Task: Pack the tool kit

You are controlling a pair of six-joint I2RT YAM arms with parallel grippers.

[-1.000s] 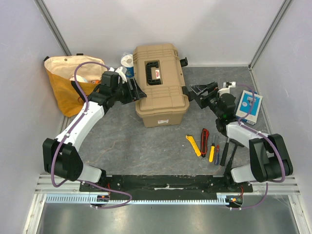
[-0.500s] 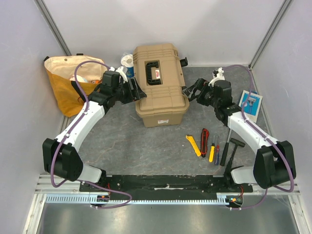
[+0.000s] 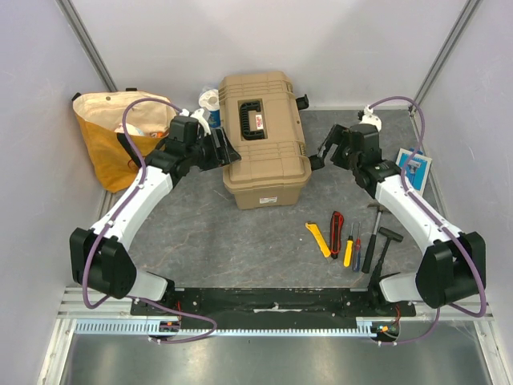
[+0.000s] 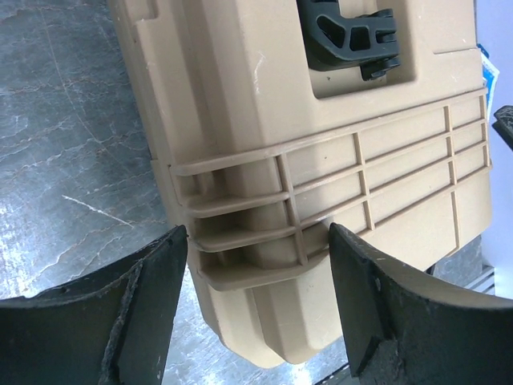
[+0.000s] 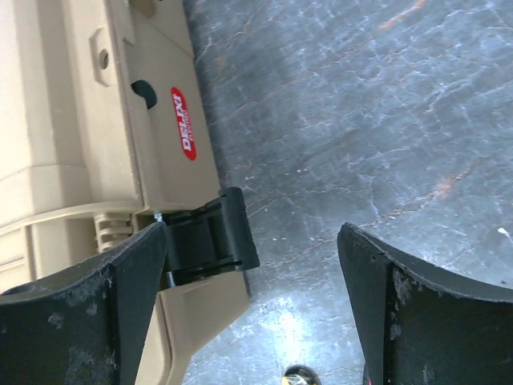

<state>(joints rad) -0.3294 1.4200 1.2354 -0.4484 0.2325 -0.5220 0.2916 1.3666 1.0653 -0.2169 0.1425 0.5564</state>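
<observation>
Nearest me, the loose tools [image 3: 349, 241] lie in a row on the tabletop [image 3: 224, 241], right of centre. They look light and stiff enough to pinch by their shafts. Beyond them sits the toolbox [image 3: 263, 136], lid down, between my 2 arms. The left jaws are spread around its ribbed edge. The right jaws are spread beside the black latch [image 5: 204, 241], holding nothing. I judge the box rigid, bulky and slick, so I'd grip the latch or the handle [image 3: 252, 120].

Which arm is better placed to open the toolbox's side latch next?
Right. The right gripper has the black latch between its open fingers; the left gripper faces only the toolbox's ribbed wall.
</observation>
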